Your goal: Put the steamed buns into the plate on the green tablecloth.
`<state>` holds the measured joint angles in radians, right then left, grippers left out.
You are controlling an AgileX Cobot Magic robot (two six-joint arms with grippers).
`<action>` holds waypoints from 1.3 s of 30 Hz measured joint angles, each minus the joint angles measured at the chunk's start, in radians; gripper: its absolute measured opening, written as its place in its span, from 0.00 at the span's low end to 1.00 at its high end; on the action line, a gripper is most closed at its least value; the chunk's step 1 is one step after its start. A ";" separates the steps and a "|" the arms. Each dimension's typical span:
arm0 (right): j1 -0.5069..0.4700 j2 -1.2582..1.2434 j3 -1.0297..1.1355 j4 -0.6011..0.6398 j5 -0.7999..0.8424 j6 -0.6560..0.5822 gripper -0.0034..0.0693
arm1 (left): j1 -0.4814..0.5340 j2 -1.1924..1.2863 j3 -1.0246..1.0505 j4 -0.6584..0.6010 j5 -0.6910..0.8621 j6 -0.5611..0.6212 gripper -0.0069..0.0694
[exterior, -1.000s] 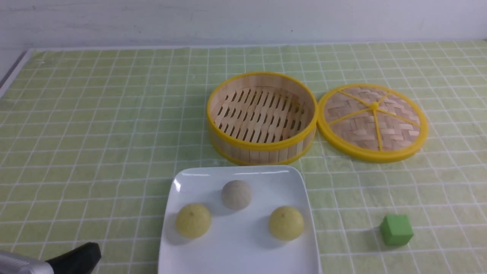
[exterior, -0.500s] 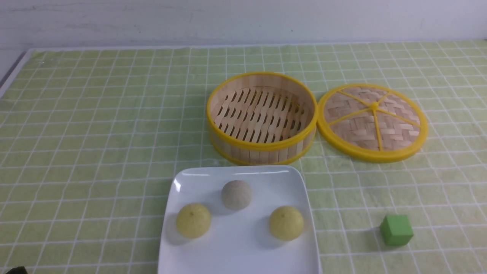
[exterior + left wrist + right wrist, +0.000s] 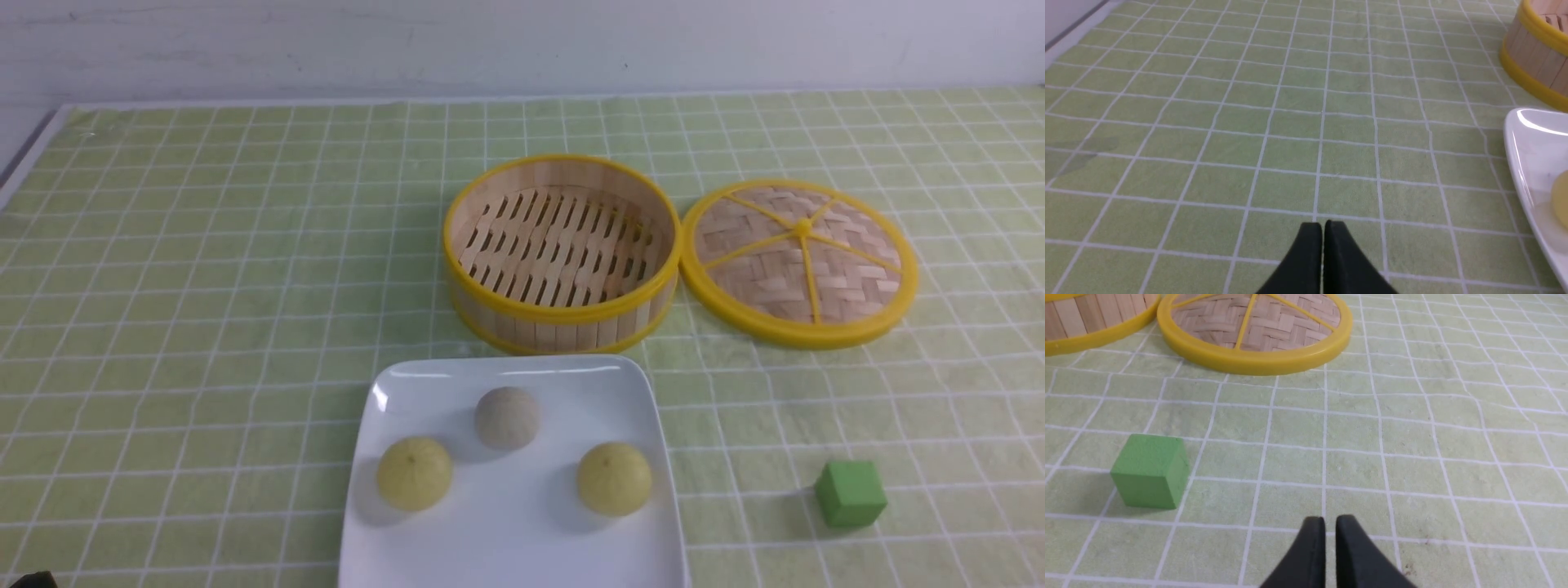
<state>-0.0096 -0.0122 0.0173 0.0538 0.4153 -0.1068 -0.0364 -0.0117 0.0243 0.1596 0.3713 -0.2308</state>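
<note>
All three steamed buns [image 3: 414, 474] on white square plate [image 3: 514, 547]; bamboo steamer [image 3: 563, 314] has none. Task looks done. Left end effector [image 3: 1318, 223]: closed, holding nothing. Right end effector [image 3: 1330, 518]: tips slightly apart, nothing held. Nothing left to move, I'd say.

The front view's near edge is cutting off the glossy white square plate [image 3: 522, 543]. In the left wrist view, the picture's edge is cropping the yellow-rimmed round bamboo steamer basket [image 3: 1541, 53].
</note>
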 joint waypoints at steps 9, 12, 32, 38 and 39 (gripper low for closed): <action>0.000 0.000 0.000 0.000 0.000 0.000 0.16 | 0.000 0.000 0.000 0.022 0.002 0.000 0.14; 0.000 0.000 0.000 0.000 0.000 0.000 0.16 | 0.000 0.000 0.000 0.026 0.002 0.000 0.14; 0.000 0.000 0.000 0.000 0.000 -0.001 0.19 | 0.000 0.000 0.000 0.033 0.002 0.000 0.16; 0.000 0.000 0.000 0.000 0.000 -0.001 0.19 | 0.000 0.000 0.000 0.033 0.003 0.000 0.18; 0.000 0.000 0.000 0.000 0.000 -0.001 0.20 | 0.000 0.000 0.000 0.033 0.003 0.000 0.18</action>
<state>-0.0096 -0.0122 0.0173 0.0535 0.4157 -0.1077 -0.0364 -0.0117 0.0243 0.1928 0.3740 -0.2308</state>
